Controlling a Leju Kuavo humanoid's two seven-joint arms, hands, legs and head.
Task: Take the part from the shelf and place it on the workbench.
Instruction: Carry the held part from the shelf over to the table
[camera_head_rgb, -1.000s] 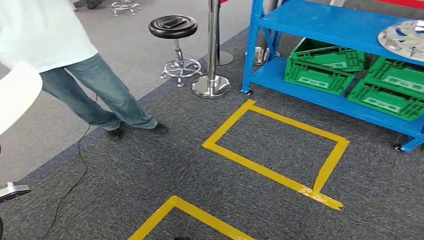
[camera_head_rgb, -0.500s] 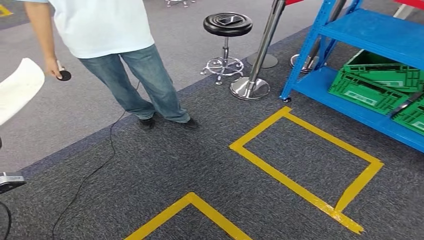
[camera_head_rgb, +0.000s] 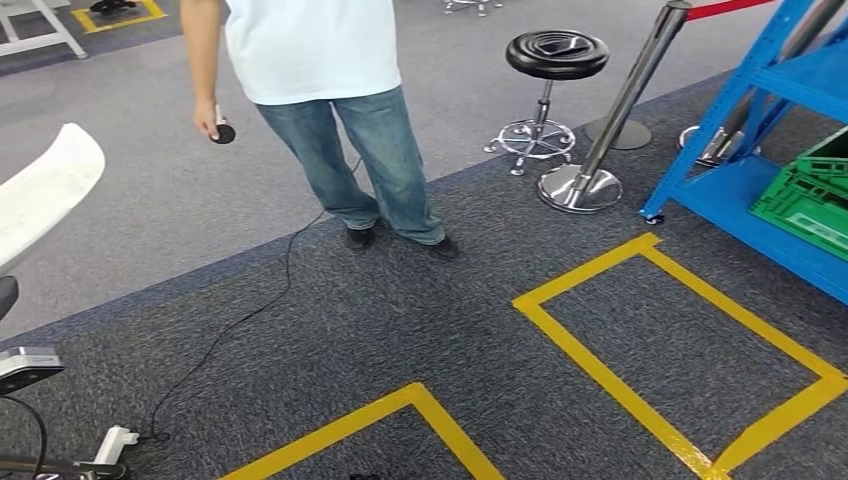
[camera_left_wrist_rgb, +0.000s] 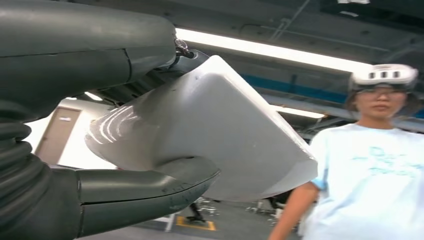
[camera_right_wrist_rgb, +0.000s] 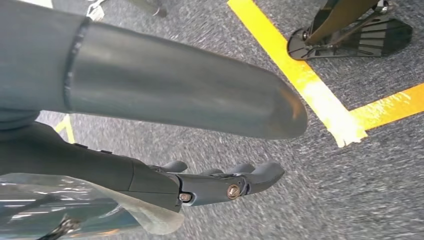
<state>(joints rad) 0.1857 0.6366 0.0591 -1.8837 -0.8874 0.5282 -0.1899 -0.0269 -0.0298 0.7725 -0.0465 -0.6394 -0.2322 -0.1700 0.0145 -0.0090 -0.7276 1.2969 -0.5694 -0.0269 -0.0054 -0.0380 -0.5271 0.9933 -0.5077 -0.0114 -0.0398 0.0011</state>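
Part (camera_left_wrist_rgb: 220, 145), white and smooth, sat clamped in the left robot hand (camera_left_wrist_rgb: 115, 165), at the head view's left edge, likely for carrying. Right robot hand (camera_right_wrist_rgb: 220, 182) hung empty, fingers apart.

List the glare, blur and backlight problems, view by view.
Head view: sharp, evenly lit. Left wrist view: ceiling strip light blown out, glare streaks on the white part gripped by the left hand. Right wrist view: carpet motion-smeared behind the right hand.
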